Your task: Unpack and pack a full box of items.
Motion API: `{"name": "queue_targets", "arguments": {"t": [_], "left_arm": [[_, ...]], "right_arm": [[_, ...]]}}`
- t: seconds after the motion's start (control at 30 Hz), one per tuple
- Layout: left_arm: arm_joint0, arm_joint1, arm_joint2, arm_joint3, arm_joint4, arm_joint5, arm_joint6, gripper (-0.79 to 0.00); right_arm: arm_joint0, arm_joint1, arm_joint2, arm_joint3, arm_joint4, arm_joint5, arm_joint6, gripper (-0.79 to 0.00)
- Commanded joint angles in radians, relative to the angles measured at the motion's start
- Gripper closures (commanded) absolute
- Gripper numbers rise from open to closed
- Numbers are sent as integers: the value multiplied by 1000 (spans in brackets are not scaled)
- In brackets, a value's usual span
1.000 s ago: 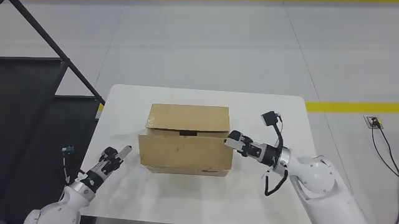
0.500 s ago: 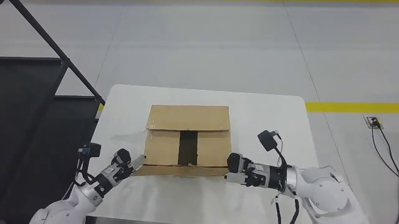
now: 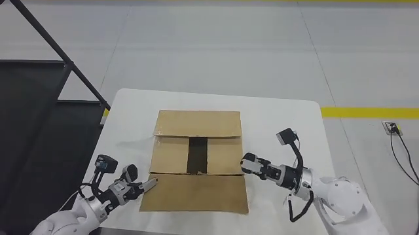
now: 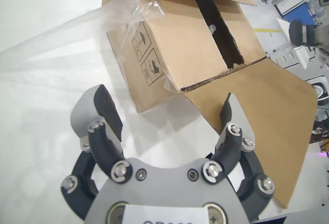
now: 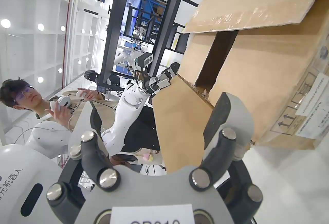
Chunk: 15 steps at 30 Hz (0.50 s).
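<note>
While box (image 3: 171, 155) flap (image 3: 196, 194) lies open, left tool (image 4: 165, 95) wide, right tool (image 5: 159, 106) wide, left wrist view catches tape (image 4: 133, 7).

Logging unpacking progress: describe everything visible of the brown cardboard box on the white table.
The brown corrugated cardboard box sits upright on the white table. Its near outer flap is folded outward, the far flap is lifted; two inner flaps are shut, a dark gap between. Loose clear tape trails off one end.

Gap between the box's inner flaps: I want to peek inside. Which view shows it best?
Left wrist view: the gap is closest, with something small and pale inside. Top view shows a thin dark strip; right wrist view, a slanted dark slot.
</note>
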Motion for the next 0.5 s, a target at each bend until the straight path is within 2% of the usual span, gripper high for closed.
{"name": "queue_targets", "arguments": {"t": [0.0, 0.2, 0.27, 0.37, 0.47], "left_arm": [[0, 0, 6, -1, 24, 3, 5, -785], [0, 0, 6, -1, 24, 3, 5, -785], [0, 0, 6, -1, 24, 3, 5, -785], [2, 0, 10, -3, 32, 6, 9, -785], [7, 2, 16, -5, 79, 10, 34, -785]], "right_arm": [[0, 0, 0, 0, 0, 0, 0, -785], [0, 0, 0, 0, 0, 0, 0, -785], [10, -7, -14, 36, 112, 51, -37, -785], [86, -22, -65, 112, 121, 170, -161, -785], [164, -35, -109, 191, 160, 229, -195, -785]]}}
